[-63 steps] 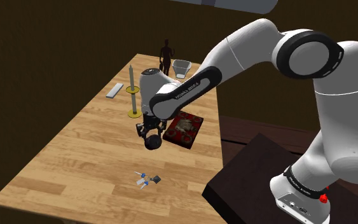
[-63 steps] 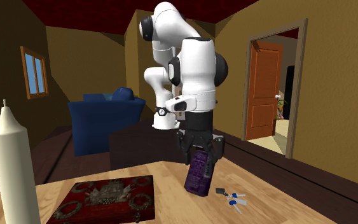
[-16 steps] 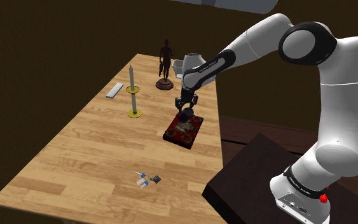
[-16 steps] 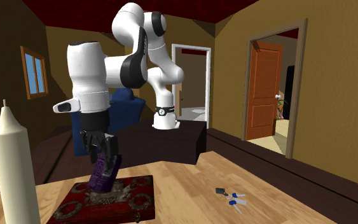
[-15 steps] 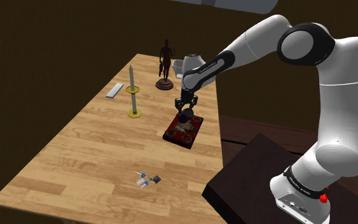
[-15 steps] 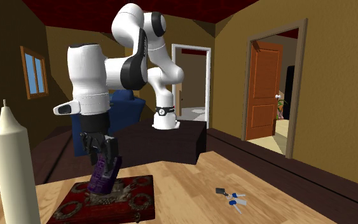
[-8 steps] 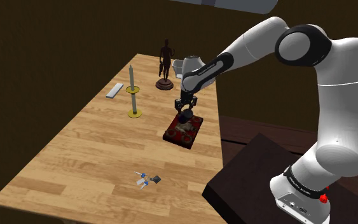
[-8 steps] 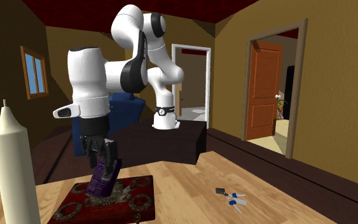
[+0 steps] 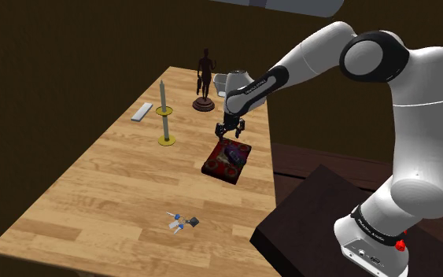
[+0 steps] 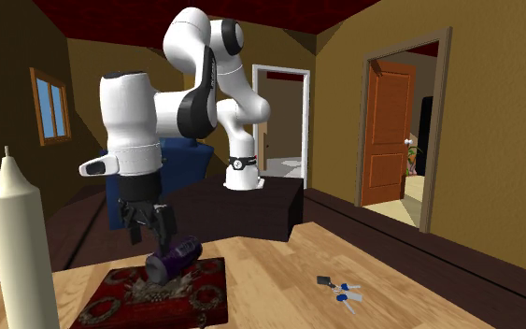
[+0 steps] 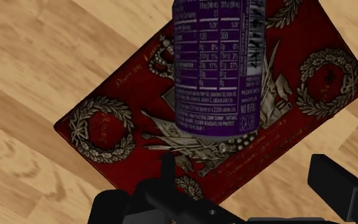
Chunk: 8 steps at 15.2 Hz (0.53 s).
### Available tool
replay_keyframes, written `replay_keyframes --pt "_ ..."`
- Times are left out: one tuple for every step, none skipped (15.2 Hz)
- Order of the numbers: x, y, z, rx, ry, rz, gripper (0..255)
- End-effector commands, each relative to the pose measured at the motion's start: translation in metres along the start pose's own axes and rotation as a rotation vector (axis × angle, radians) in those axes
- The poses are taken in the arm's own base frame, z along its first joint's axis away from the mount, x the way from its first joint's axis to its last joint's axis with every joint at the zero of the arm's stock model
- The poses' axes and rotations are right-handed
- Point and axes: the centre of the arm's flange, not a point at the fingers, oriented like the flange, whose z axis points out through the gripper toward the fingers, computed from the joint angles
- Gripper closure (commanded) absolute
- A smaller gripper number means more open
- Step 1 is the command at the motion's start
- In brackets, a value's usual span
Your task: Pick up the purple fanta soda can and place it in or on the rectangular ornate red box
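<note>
The jaws are standing wide apart and are gripping nothing. They are hovering just over the purple can (image 11: 217,70). The can is lying on its side just below and ahead of the jaws, and in the wrist view both black fingers (image 11: 166,170) are showing clear of it. It is resting across the silver-ornamented lid of the red box (image 11: 101,127), with its printed label facing up. The box is lying flat on the wooden desk (image 9: 101,189) directly under the jaws, close to the desk edge nearest the stand (image 9: 322,216).

A little beyond the jaws, a dark figurine (image 9: 204,79) and a white container (image 9: 219,78) are standing near the desk's far end. A pale candle (image 9: 163,98) in a yellow holder is standing off to one side of the jaws. A flat white slab (image 9: 142,112) is lying further out that way. A bunch of keys (image 9: 182,223) is lying well apart from the jaws, toward the desk's near end.
</note>
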Motion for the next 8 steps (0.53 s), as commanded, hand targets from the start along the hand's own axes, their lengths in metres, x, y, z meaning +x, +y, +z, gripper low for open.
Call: replay_keyframes --pt "0.000 0.000 -0.014 0.000 0.000 0.000 0" --pt "0.000 0.000 -0.027 0.000 0.000 0.000 0" --pt "0.000 0.000 -0.040 0.000 0.000 0.000 0" --pt "0.000 0.000 -0.050 0.000 0.000 0.000 0" --pt "0.000 0.000 -0.050 0.000 0.000 0.000 0" --pt "0.000 0.000 -0.050 0.000 0.000 0.000 0" --pt "0.000 0.000 -0.050 0.000 0.000 0.000 0" --pt "0.000 0.000 -0.050 0.000 0.000 0.000 0"
